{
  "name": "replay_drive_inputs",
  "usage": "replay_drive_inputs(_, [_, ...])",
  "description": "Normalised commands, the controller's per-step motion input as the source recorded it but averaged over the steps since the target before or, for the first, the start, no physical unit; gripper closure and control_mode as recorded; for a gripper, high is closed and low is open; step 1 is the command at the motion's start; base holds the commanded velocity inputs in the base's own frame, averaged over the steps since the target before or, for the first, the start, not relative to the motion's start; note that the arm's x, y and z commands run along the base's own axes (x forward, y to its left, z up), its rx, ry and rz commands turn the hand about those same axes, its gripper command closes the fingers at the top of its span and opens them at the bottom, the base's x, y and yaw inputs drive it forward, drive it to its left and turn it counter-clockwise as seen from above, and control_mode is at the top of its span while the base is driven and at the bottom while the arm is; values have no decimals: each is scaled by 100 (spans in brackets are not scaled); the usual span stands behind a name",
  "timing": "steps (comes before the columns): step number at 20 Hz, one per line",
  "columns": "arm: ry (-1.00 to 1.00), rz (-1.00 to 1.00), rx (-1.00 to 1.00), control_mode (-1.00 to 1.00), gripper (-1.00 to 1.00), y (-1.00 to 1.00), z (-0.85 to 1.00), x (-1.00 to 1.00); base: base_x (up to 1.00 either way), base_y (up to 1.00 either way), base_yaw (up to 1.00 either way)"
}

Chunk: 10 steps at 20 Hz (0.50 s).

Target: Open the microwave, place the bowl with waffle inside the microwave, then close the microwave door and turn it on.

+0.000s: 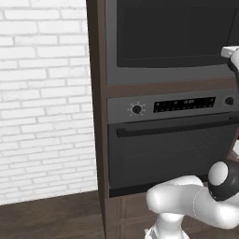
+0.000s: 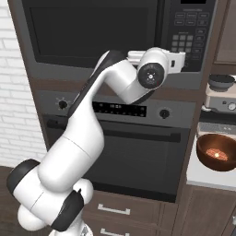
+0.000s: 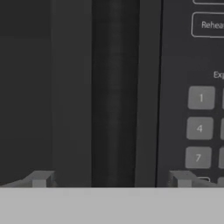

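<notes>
The microwave (image 2: 110, 41) sits high in the brown cabinet, its black glass door (image 2: 92, 32) shut. In the hand view my gripper (image 3: 111, 179) is open, one fingertip (image 3: 41, 178) on each side of the door's dark vertical handle strip (image 3: 114, 87), close to it and not touching. The keypad (image 3: 200, 127) with its number keys lies just right of the strip. The dark brown bowl (image 2: 216, 152) with the waffle (image 2: 216, 154) in it rests on the counter at the far right, well below my hand (image 2: 177, 60).
Under the microwave is the oven (image 2: 115, 152) with a round knob (image 1: 136, 109), display strip and long handle bar. A toaster-like appliance (image 2: 221, 99) and a dark pan stand above the bowl. A white brick wall (image 1: 44, 93) lies to the left.
</notes>
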Motion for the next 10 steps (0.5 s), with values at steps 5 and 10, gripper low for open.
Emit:
replay_drive_inputs(5, [0, 0, 0, -100, -100, 0, 0, 2, 0, 0, 0])
replay_drive_inputs(10, [0, 0, 0, -100, 100, 0, 0, 0, 0, 0, 0])
